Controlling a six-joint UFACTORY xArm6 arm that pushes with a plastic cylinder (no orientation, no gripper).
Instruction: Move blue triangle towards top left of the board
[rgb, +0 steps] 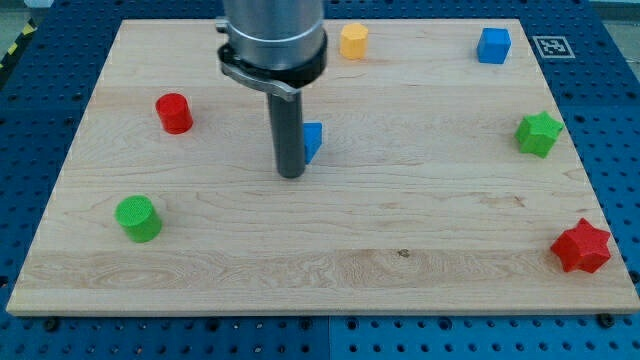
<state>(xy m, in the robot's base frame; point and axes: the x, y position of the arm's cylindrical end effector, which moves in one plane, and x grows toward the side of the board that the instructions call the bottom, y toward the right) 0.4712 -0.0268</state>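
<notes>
Rod w/ my tip (291, 175) stands near the middle of a light wood board, which lies on a blue perforated counter (30, 90). No jaws on this arm, so nothing to open or close; it only pushes. Blue triangle (313, 141) sits just right of the rod, mostly hidden behind it, only a sliver showing. Can't tell if tip and block are touching or just beside each other.

Risk, as I judge it: tip is at the near side of the triangle, slightly left, the right side for a push toward the top but not toward the left. A move up from here would drive the block to the view's top, nearer the goal. Tip likely needs to go round to the block's lower right to push it left. A sloped triangle face could also let the block slip or spin off the rod on an off-centre push.

Other blocks:
- red cylinder (175, 113), left, near the route to top left, could get bumped.
- green cylinder (137, 218), lower left.
- yellow block (354, 41), top centre.
- blue cube (493, 45), top right.
- green star (538, 133), right edge.
- red star (581, 246), lower right.

Top left corner itself holds no block.
</notes>
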